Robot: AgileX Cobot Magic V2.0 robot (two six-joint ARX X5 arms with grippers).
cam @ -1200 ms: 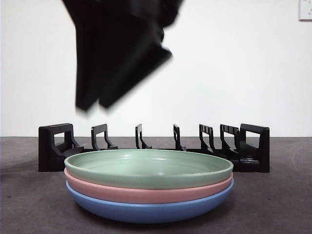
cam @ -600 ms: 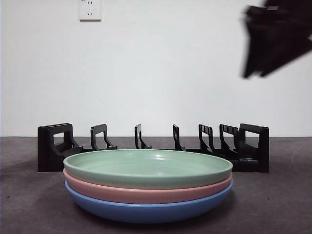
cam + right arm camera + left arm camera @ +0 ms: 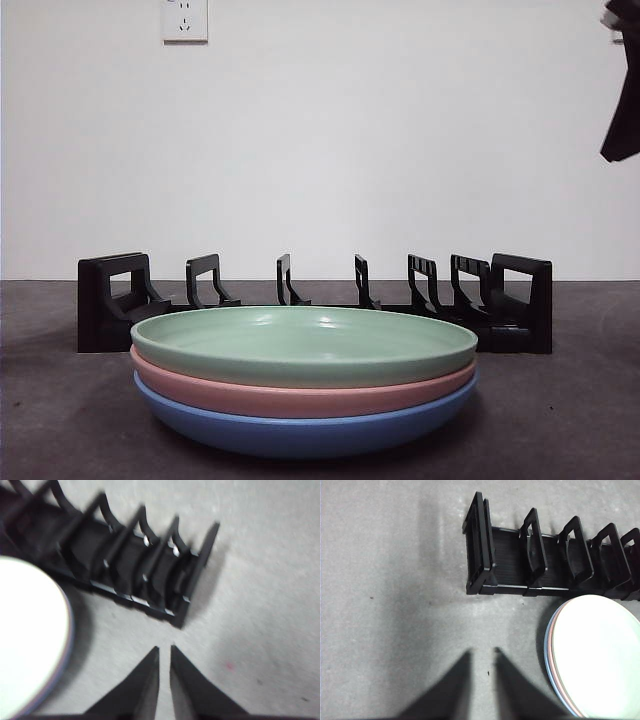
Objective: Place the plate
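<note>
Since half a second earlier, the dark arm that hung high above the rack's far end pulled almost out of the front view, leaving only a black tip (image 3: 622,100) at the upper corner. You could not tell from that view which arm it was.

Your three plates sat stacked just in front of the rack (image 3: 315,305): the green plate (image 3: 305,345) on top, the pink plate (image 3: 300,395) under it, the blue plate (image 3: 305,430) at the bottom, touching the table (image 3: 60,420). None of them was in a slot; every slot of the rack stood bare.

Your left gripper (image 3: 482,652) hovered over bare table beside one end of the rack, jaws nearly shut and holding nothing. Your right gripper (image 3: 164,650) hovered beside the other end of the rack, jaws likewise close together and empty. That picture was blurred, so the arm was probably moving.

The plates were already stacked and the arm had drawn back, so the task looked finished. The green plate nests closely in the pink one, and a pinch on its thin rim could drag the pink plate along or slip. A tilted plate could also strike a rack divider instead of dropping between two.
</note>
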